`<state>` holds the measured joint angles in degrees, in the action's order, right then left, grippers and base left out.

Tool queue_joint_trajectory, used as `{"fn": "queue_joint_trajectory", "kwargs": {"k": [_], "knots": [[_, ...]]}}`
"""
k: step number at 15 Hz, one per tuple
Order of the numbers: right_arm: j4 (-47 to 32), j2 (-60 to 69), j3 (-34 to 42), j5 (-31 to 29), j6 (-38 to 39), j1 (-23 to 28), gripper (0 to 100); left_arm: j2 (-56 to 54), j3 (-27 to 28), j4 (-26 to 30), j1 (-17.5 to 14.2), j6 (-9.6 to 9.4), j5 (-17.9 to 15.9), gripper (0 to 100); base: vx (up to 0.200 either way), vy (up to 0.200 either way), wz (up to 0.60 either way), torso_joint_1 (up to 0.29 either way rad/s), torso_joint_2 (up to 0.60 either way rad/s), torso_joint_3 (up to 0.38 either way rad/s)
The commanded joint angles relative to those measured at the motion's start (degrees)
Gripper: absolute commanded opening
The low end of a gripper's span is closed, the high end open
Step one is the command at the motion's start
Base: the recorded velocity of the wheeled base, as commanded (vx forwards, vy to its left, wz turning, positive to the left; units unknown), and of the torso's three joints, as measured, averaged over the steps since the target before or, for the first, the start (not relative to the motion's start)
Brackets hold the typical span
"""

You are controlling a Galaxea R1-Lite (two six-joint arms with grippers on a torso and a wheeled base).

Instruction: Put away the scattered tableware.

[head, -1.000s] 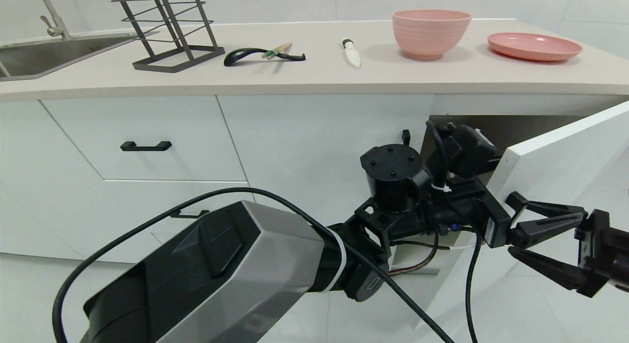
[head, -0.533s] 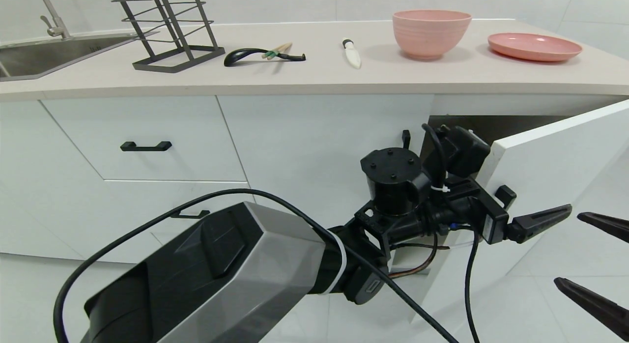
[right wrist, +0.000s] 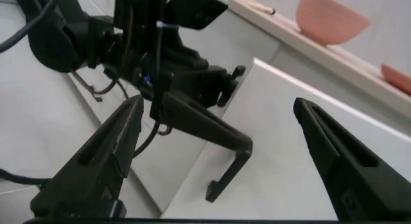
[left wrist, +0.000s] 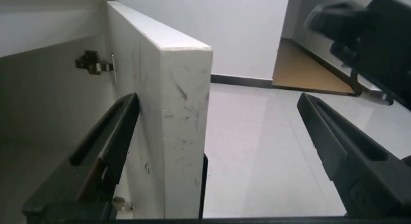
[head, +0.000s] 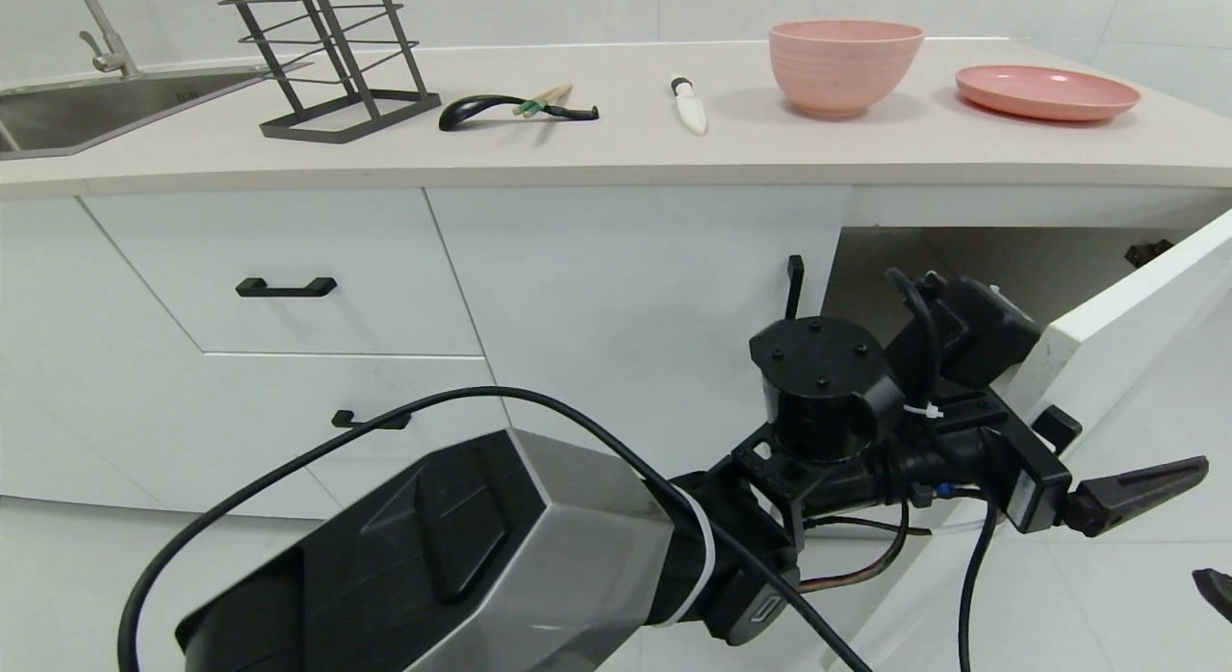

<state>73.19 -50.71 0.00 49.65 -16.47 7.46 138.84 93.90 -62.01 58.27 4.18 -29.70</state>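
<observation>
- The right tool (right wrist: 218, 102) hangs low over the pale tiled floor (right wrist: 32, 115), its two black fingers (right wrist: 96, 160) spread wide.
- Between those fingers and farther off, the left tool (right wrist: 215, 118) sits at the free edge of the open white cabinet door (right wrist: 302, 166). One of its dark fingers lies across the door's outer face, and cables (right wrist: 157, 63) run along the wrist behind it.
- Beyond the door, the tabletop (right wrist: 286, 30) carries a pink bowl (right wrist: 331, 18), with the rim of a pink plate (right wrist: 398, 76) showing farther right along it.
</observation>
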Motion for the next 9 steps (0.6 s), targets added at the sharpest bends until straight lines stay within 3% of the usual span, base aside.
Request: {"fn": "queue_joint_trajectory", "kwargs": {"k": [1,9], "knots": [[-0.16,3.96,-0.09,-0.35,0.03,0.01,100,0.29,0.05,0.05,0.70,0.04,0.08,100,0.000,0.000,0.00,0.000,0.00,0.000],[0.02,9.67,-0.79,-1.40,-0.14,-0.25,100,0.56,0.05,0.58,3.96,0.04,0.08,100,0.000,0.000,0.00,0.000,0.00,0.000]]}}
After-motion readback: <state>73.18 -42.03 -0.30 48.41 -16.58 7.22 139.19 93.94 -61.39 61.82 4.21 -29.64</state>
